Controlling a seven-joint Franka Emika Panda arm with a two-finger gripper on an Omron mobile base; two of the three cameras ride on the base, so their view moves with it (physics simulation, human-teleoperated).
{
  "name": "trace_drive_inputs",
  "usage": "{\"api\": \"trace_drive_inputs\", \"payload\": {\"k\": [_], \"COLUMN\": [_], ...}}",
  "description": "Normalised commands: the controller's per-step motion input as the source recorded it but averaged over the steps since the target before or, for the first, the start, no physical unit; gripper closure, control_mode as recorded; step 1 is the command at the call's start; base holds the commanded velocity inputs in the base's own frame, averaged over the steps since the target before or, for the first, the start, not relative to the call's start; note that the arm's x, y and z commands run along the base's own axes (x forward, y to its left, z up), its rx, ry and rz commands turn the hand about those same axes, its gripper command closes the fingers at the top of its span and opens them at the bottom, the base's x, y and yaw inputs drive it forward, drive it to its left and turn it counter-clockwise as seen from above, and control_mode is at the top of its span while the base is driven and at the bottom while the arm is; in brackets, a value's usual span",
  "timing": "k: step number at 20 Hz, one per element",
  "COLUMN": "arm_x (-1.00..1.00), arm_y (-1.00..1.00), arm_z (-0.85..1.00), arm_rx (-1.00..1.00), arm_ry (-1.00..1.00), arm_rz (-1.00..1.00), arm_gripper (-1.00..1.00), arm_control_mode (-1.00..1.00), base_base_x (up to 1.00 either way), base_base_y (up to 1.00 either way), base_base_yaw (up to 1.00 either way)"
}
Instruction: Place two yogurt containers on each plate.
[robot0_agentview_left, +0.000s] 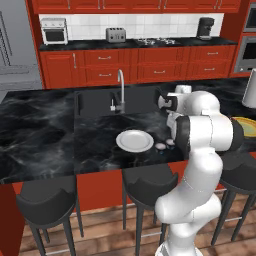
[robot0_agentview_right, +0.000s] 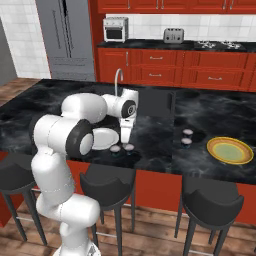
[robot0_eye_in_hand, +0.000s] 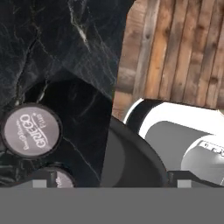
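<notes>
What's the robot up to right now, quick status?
Gripper low over two yogurt cups beside white plate, jaws unclear. Both plates bare; two more cups near yellow plate. Nothing blocking.

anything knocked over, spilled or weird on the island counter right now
Nothing stands out. Two yogurt containers stand upright beside the white plate, two more upright near the yellow plate. Both plates lie flat, bare of cups. No spills on the counter.
</notes>
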Motion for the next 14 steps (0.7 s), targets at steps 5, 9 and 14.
{"api": "trace_drive_inputs", "payload": {"k": [5, 9, 14], "arm_x": [0.52, 0.27, 0.05], "arm_y": [-0.11, -0.08, 0.00], "arm_z": [-0.38, -0.57, -0.47], "arm_rx": [0.03, 0.09, 0.00], "arm_ry": [-0.01, -0.21, -0.27], "arm_rz": [0.03, 0.04, 0.00], "arm_gripper": [-1.00, -1.00, -1.00], "arm_control_mode": [-1.00, -1.00, -1.00], "base_base_x": [0.00, 0.00, 0.00], "base_base_y": [0.00, 0.00, 0.00], "base_base_yaw": [0.00, 0.00, 0.00]}}
